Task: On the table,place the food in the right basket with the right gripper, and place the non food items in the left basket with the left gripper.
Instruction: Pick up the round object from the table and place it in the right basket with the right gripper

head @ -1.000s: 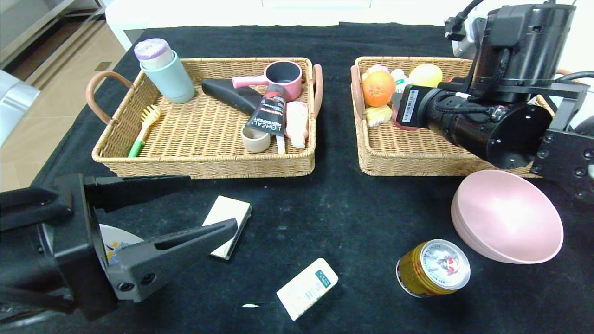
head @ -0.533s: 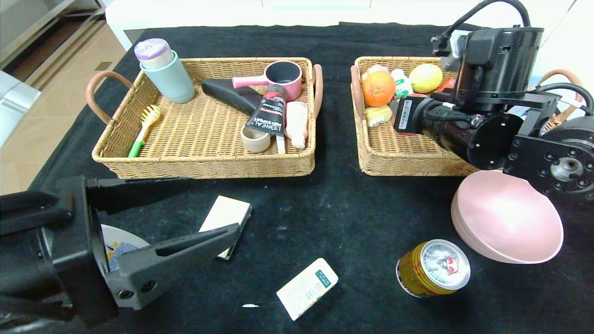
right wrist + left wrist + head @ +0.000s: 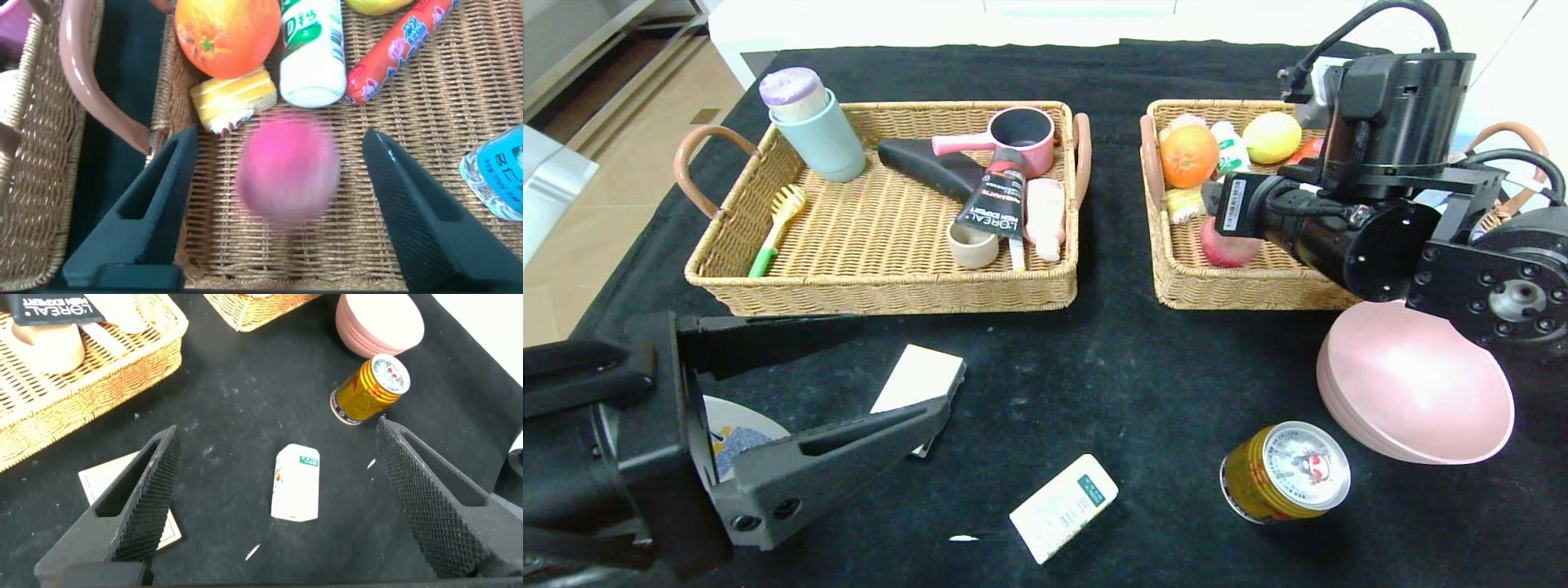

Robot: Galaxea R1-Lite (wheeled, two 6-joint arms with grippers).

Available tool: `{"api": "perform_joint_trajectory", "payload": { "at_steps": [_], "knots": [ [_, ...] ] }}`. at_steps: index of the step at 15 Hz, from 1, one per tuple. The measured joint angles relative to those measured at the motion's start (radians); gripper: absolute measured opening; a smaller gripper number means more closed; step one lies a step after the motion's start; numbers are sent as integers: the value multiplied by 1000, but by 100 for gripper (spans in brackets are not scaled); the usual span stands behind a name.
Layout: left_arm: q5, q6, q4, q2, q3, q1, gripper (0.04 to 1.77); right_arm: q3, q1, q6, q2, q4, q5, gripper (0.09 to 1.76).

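My right gripper [image 3: 278,139] hangs open over the right basket [image 3: 1241,290]. The red-pink fruit [image 3: 288,167] shows blurred between its fingers, touching neither, and in the head view the fruit [image 3: 1227,249] lies on the basket floor. My left gripper [image 3: 903,363] is open above the table's near left, over the white packet [image 3: 296,492]. The flat cream box [image 3: 915,376] lies by one finger. A white plate [image 3: 731,425] is mostly hidden behind that arm. The gold can [image 3: 1286,472] and pink bowl [image 3: 1417,384] sit at the near right.
The left basket [image 3: 882,290] holds a cup, brush, tube, small pink pan and other items. In the right basket lie an orange [image 3: 1188,155], a lemon, a small bottle, a sausage and a yellow cake. Black cloth [image 3: 1119,359] covers the table.
The right gripper's fingers have opened and the red-pink fruit has dropped out of them onto the basket floor. The left gripper has barely shifted.
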Motion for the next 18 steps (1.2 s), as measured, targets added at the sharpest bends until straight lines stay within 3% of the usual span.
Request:
{"api": "perform_joint_trajectory", "payload": {
  "at_steps": [4,8,14,18],
  "knots": [
    [0,0,0,0,1,0,172,12,24,-6,-43,54,1,156],
    [0,1,0,0,3,0,172,24,75,15,-156,326,-3,162],
    [1,12,1,6,11,-1,172,-56,139,272,-271,812,3,167],
    [2,16,2,5,13,-1,172,-84,181,417,-290,990,63,168]
  ]
}}
